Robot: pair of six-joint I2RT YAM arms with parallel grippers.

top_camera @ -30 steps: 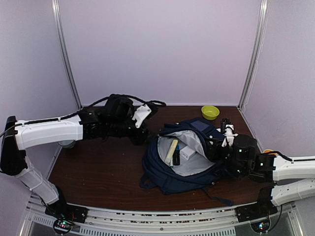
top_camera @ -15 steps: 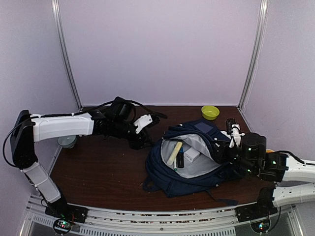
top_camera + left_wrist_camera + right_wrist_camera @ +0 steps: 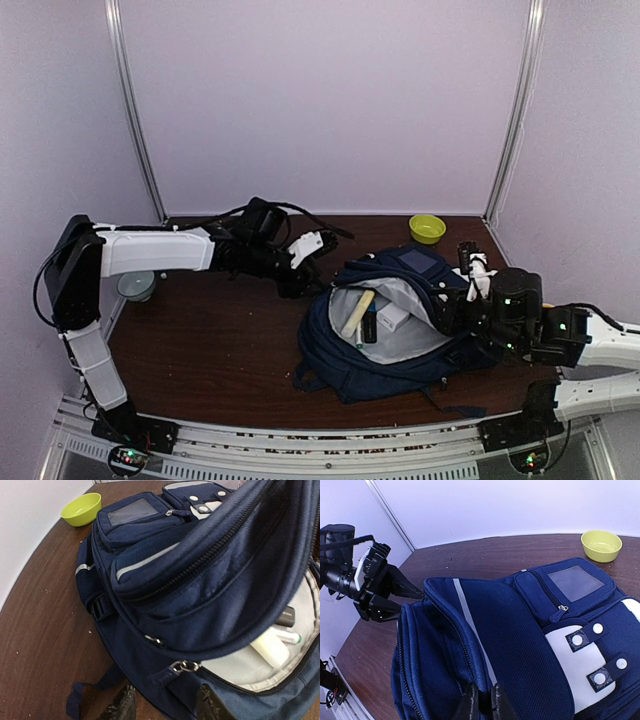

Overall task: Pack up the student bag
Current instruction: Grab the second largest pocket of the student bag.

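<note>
The student bag (image 3: 390,340), a navy backpack with grey lining, lies open on the table. Inside show a pale yellow tube (image 3: 355,312), a white box (image 3: 392,316) and a small black item (image 3: 370,328). My left gripper (image 3: 308,272) is at the bag's left rim. In the left wrist view it (image 3: 165,707) is open, its fingers either side of the bag's edge just short of the zipper pull (image 3: 172,677). My right gripper (image 3: 484,702) is shut on the bag's upper rim (image 3: 470,670), pinching the fabric and holding the mouth up.
A lime green bowl (image 3: 427,228) stands at the back right, behind the bag. A grey round object (image 3: 137,287) sits at the table's left edge under my left arm. Purple walls close the table in on three sides.
My left arm has reached right, up to the bag's left rim, and its jaws have narrowed. The bag and my right gripper holding it have shifted slightly right.
</note>
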